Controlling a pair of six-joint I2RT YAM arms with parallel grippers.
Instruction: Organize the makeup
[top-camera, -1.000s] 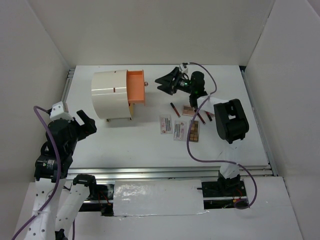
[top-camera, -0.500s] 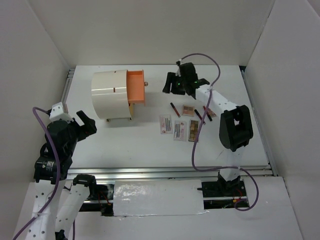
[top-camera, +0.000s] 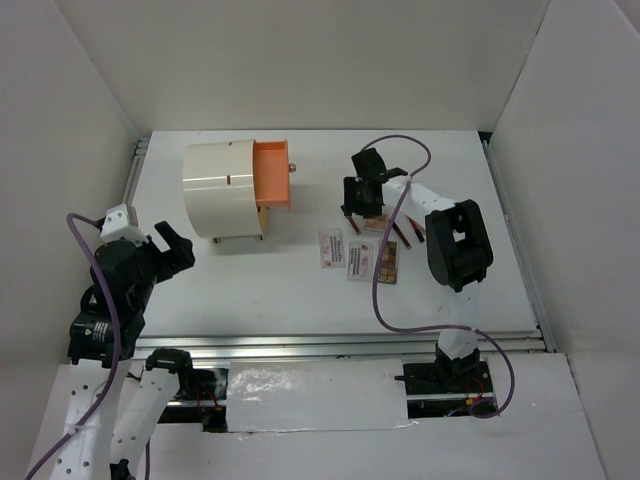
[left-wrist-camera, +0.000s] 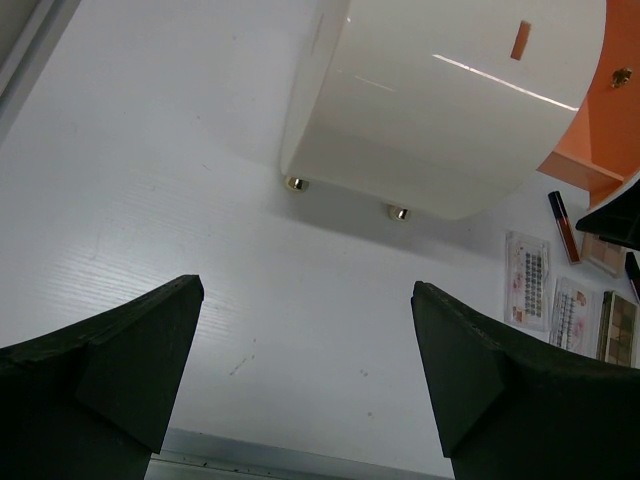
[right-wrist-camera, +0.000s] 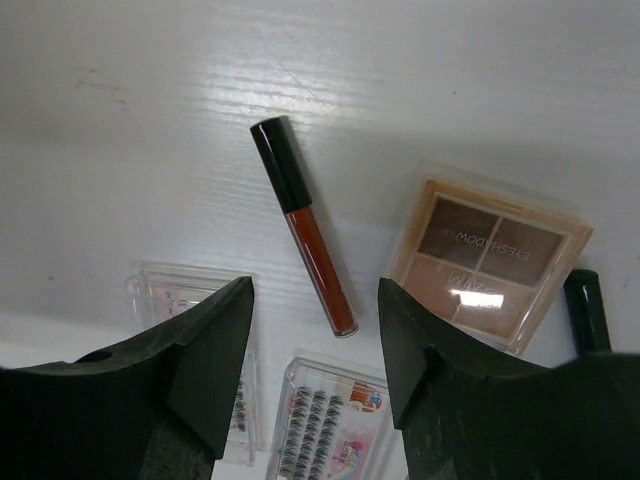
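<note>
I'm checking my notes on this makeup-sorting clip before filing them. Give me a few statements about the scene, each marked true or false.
1. The orange drawer of the cream box is pulled out. True.
2. The right gripper grips the lip gloss. False: its jaws stand open over the lip gloss, which lies on the table.
3. The left gripper is open and holds nothing. True.
4. The eyeshadow palette lies in the orange drawer. False: it lies on the table beside the lip gloss.
</note>
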